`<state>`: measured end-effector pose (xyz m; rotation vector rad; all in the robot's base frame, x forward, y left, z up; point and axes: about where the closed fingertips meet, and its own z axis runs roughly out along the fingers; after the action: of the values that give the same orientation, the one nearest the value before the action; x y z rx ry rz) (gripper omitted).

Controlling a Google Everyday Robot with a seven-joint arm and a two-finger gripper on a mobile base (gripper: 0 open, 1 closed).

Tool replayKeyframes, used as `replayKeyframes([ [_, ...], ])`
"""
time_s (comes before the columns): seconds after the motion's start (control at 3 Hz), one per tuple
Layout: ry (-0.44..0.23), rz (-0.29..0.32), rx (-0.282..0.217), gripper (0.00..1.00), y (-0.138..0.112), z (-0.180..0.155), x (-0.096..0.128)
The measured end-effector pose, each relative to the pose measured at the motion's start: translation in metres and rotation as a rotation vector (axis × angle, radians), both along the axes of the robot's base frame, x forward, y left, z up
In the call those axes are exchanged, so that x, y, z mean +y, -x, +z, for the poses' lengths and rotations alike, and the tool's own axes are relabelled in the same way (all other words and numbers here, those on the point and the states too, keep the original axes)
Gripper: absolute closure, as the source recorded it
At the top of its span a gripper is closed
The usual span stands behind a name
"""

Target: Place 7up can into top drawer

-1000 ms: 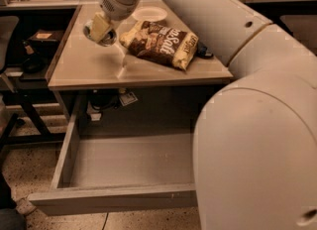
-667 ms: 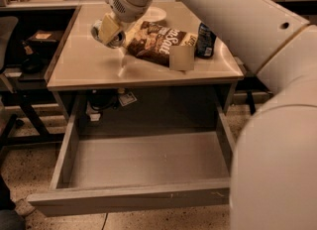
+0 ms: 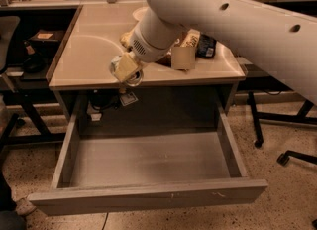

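My gripper (image 3: 126, 71) hangs at the end of the white arm, over the front edge of the desk top (image 3: 89, 55). It is shut on the 7up can (image 3: 131, 79), a small pale can whose silver rim shows below the fingers. The can is held in the air just above the desk's front edge, tilted. The top drawer (image 3: 148, 160) is pulled wide open below it, with a plain grey bottom and nothing in it. Its flat grey front panel (image 3: 148, 195) is nearest to me.
A brown snack bag (image 3: 188, 43) and a dark blue can (image 3: 206, 46) lie on the desk behind the arm. A white dish (image 3: 140, 12) sits further back. A chair (image 3: 9, 40) stands at left and a chair base (image 3: 292, 157) at right.
The arm has carried the can from the back left of the desk top forward to its front edge, over the open drawer.
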<state>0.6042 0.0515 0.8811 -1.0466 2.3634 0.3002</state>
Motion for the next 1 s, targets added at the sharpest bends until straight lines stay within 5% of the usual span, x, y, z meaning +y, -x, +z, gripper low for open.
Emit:
replayKeyframes([
  [0.33,-0.010,-0.002,-0.027,1.00,-0.003,0.016,-0.002],
  [0.67,-0.030,-0.021,-0.044,1.00,0.028,0.036,-0.016],
  [1.0,-0.012,-0.100,-0.005,1.00,0.087,0.032,-0.052],
])
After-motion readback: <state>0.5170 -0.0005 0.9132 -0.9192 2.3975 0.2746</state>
